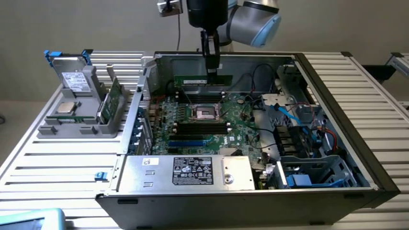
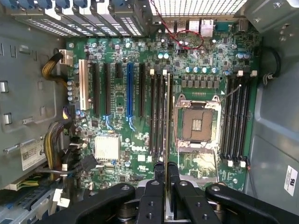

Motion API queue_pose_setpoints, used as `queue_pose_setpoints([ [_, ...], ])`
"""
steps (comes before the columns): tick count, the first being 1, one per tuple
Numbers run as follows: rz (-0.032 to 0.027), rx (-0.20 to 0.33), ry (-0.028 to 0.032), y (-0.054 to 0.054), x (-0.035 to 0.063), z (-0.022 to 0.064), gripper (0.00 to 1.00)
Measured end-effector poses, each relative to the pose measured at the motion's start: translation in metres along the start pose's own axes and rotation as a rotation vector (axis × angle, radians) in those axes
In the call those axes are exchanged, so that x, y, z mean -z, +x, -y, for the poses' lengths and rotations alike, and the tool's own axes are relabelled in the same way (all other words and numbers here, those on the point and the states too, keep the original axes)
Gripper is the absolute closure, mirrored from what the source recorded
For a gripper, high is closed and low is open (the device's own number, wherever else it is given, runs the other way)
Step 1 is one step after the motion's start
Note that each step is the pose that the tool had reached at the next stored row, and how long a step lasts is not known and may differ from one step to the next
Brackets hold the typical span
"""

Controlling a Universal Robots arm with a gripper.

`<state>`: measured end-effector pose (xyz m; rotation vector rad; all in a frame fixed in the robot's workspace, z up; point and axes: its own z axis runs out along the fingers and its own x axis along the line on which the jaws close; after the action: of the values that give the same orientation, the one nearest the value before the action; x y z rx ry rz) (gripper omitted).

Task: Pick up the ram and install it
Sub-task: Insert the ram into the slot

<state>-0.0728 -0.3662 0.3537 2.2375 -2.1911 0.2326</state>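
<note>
The slatted table [image 1: 357, 81] carries everything, and on it the open computer case [image 1: 191, 211] lies on its side with the green motherboard [image 1: 236, 124] facing up at me. Along the case's near edge in the exterior view sits a silver box with a black label [image 1: 191, 171]. Outside the case, toward the exterior view's left, a grey holder [image 1: 76, 129] stands on the table. It keeps a grey drive box [image 1: 76, 79] upright at its far end, a spare green stick [image 1: 112, 101] on edge along its side, and a square silver chip [image 1: 66, 107] lying flat between them. My arm comes down from above into the case, over the far part of the board. My pincer [image 1: 213, 73] is pressed together on the ram [image 1: 195, 80], pinching it by its upper edge so the stick hangs level and on edge, above the processor socket [image 1: 206, 112] and lifted clear of the board. From my wrist the ram [image 2: 168, 116] shows edge-on as a thin strip running out from between my fingertips [image 2: 160, 170], lined up along the long dark memory slots [image 2: 156, 116] just beside the socket [image 2: 197, 125].
</note>
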Motion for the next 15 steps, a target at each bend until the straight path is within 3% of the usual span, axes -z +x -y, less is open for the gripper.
queue_pose_setpoints([
  [15,-0.0001,0.000,-0.0001,0.003,-0.0275,-0.0029,0.86],
])
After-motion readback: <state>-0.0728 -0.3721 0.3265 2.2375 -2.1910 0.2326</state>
